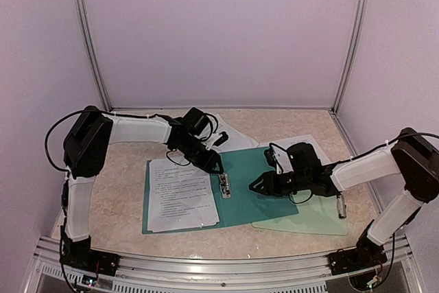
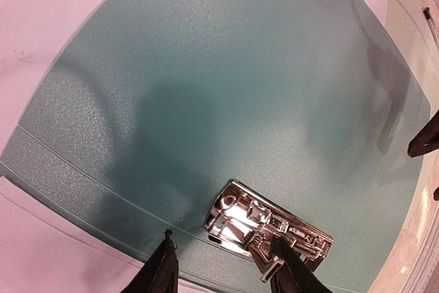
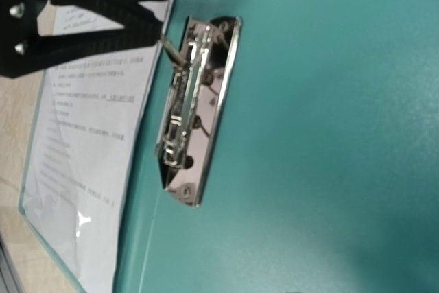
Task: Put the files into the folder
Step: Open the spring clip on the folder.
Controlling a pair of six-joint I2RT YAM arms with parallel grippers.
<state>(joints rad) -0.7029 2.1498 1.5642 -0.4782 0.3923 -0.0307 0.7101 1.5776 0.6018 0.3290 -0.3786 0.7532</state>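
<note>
left gripper [image 2: 221, 259] half-open over the folder's [image 1: 250, 169] metal clip [image 2: 269, 230], holding nothing — right gripper [image 1: 254, 184] beside it, opening unclear.

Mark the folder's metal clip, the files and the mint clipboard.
metal clip [image 3: 206, 101], right wrist view, chrome body.
files [image 1: 180, 193], top view, centre of top sheet.
mint clipboard [image 1: 315, 216], top view, bare near part.

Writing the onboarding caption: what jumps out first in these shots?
The open teal folder lies mid-table, with a printed sheet on its left half. Its chrome clip sits by the centre fold, with the left gripper right over it and the right gripper pointing in from the right, both open.
</note>
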